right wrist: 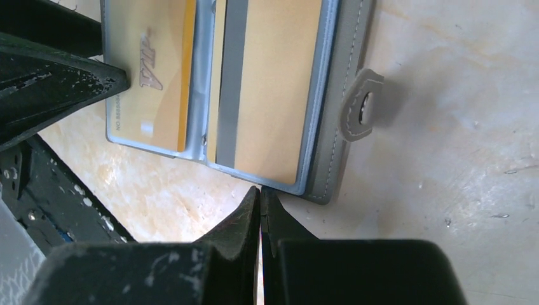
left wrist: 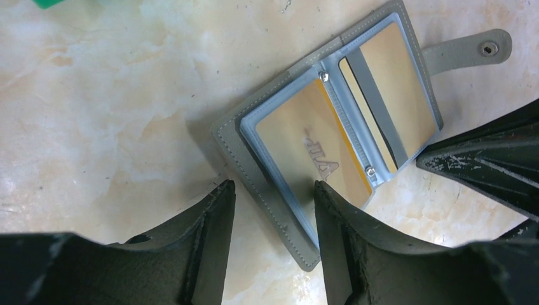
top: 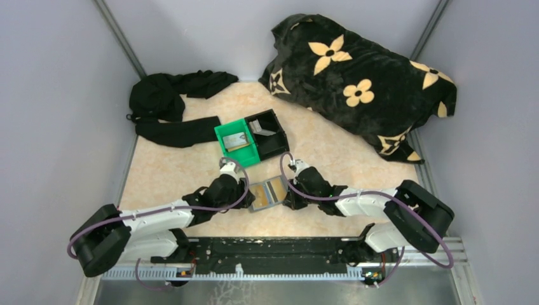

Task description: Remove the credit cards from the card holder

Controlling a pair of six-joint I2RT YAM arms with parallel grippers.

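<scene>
The grey-blue card holder (top: 267,192) lies open on the table between both grippers. Its clear sleeves hold a golden card with lettering (left wrist: 305,146) and a golden card with a grey stripe (left wrist: 388,82); both also show in the right wrist view, the lettered one (right wrist: 152,76) and the striped one (right wrist: 273,82). My left gripper (left wrist: 273,190) is open and straddles the near corner of the holder's left panel (left wrist: 254,171). My right gripper (right wrist: 262,190) is shut, its tips touching the edge of the striped panel's sleeve. A silvery card (top: 235,141) lies in the green bin (top: 224,132).
A black bin (top: 279,141) stands beside the green bin, behind the holder. Black clothing (top: 168,105) lies at the back left. A black flowered blanket (top: 362,76) fills the back right. A black rail (top: 267,251) runs along the near edge.
</scene>
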